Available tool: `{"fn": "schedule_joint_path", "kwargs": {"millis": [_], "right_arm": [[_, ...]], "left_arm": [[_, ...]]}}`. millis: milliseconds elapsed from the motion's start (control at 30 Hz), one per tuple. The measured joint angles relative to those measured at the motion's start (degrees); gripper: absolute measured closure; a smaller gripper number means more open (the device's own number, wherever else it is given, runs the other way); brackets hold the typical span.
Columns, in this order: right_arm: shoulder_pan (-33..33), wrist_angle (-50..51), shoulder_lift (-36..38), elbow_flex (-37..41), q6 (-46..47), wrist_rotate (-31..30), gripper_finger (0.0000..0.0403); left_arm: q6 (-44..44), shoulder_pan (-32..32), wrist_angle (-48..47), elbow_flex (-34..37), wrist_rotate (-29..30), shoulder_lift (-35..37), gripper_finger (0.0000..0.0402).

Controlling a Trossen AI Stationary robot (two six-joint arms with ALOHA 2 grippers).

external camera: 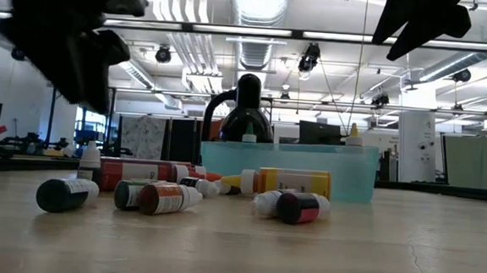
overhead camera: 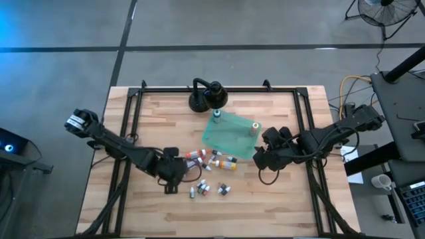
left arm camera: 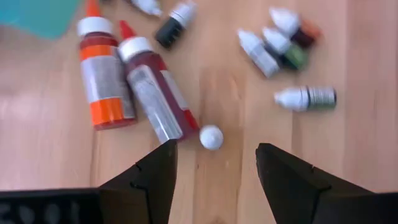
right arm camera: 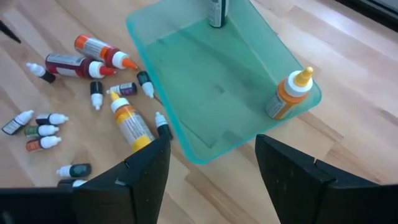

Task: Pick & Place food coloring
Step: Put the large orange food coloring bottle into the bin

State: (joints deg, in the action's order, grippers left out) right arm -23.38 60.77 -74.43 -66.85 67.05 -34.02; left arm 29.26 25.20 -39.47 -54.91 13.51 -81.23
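Observation:
Several small food coloring bottles (overhead camera: pixel 212 166) lie on their sides on the wooden table, near the front of a green translucent tray (overhead camera: pixel 232 138). Two bottles stand upright in the tray: an orange one (right arm camera: pixel 289 96) and a darker one (right arm camera: pixel 216 12). My left gripper (left arm camera: pixel 216 152) hovers open above the left end of the pile, beside two larger red and orange bottles (left arm camera: pixel 130 87). A small white-capped bottle stands upright just ahead of its fingers. My right gripper (right arm camera: pixel 212 146) hangs open above the tray's near right edge.
A black round-based stand (overhead camera: pixel 207 98) is at the table's far edge behind the tray. A black frame rail (overhead camera: pixel 133 126) runs around the table. Bare wood lies along the near edge (overhead camera: pixel 219 216) and at the table's right (overhead camera: pixel 292 192).

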Motion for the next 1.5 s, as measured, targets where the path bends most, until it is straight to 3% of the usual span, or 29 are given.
{"fn": "schedule_joint_path", "kwargs": {"millis": [233, 333, 467, 700, 1267, 1500], "right_arm": [[0.00, -0.24, -1.47, 0.00, 0.00, -0.04, 0.0174], [0.00, -0.34, -2.35, 0.00, 0.30, 0.00, 0.0174], [0.00, -1.56, -3.23, 0.00, 0.49, 0.68, 0.0174], [0.00, -2.77, -4.89, 0.02, 1.79, 0.94, 0.0174], [0.02, -2.84, -6.81, 0.02, 3.02, 1.01, 0.0174], [0.02, -2.84, -6.81, 0.11, 3.01, 0.98, 0.0174]], "left_arm": [[2.18, -9.85, -0.18, -1.21, 1.89, 0.02, 0.0211], [-4.50, -15.04, 0.30, -1.07, 1.52, -0.19, 0.0211], [-16.74, -18.77, 3.01, -1.01, -3.65, -1.43, 0.0211], [-21.75, -19.60, 3.28, 0.83, -5.46, -5.85, 0.0211], [-21.97, -22.22, 9.55, 1.48, -5.13, -14.26, 0.0214], [-23.00, -22.20, 10.92, 1.48, -5.28, -15.26, 0.0270]]}}
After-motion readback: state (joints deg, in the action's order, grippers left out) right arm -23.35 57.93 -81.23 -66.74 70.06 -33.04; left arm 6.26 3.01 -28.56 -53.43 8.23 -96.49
